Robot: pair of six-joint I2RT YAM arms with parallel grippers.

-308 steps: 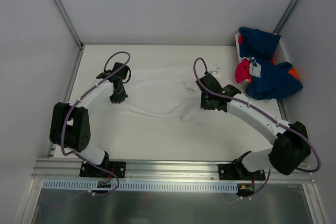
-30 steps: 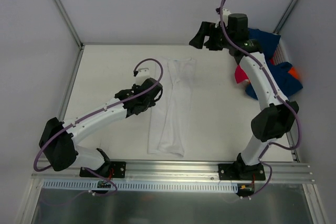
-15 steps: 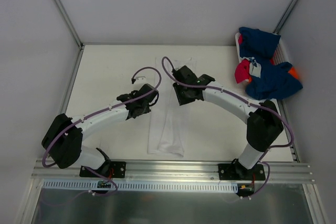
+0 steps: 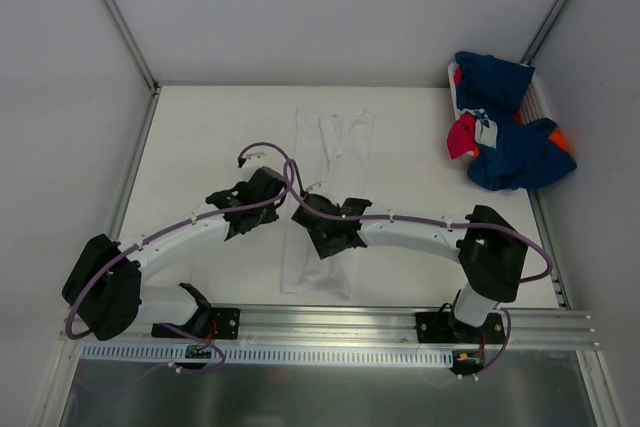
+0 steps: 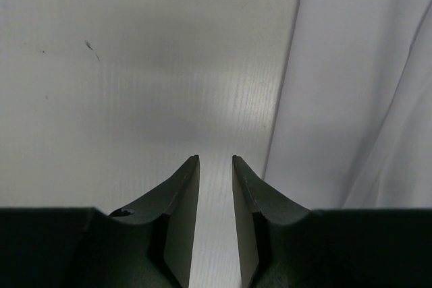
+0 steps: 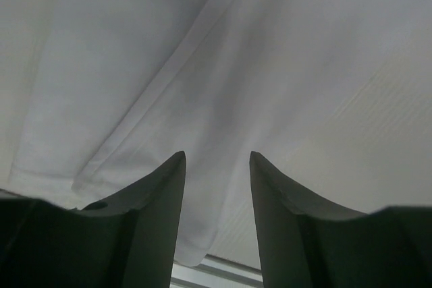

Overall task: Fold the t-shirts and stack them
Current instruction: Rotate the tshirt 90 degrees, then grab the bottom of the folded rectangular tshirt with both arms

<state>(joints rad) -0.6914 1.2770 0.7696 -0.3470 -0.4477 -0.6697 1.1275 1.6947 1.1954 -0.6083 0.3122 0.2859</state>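
white t-shirt (image 4: 336,147) lies as a long folded strip on the tabletop (image 4: 200,147); both hands are low at its near half
left hand (image 5: 216,160) narrow and empty over bare tabletop just beside the strip's left edge; right hand (image 6: 217,156) half wide, empty, above the cloth near the hem, likely placed to pinch it for the crosswise fold; navy and red t-shirts (image 4: 505,142) lie heaped far right
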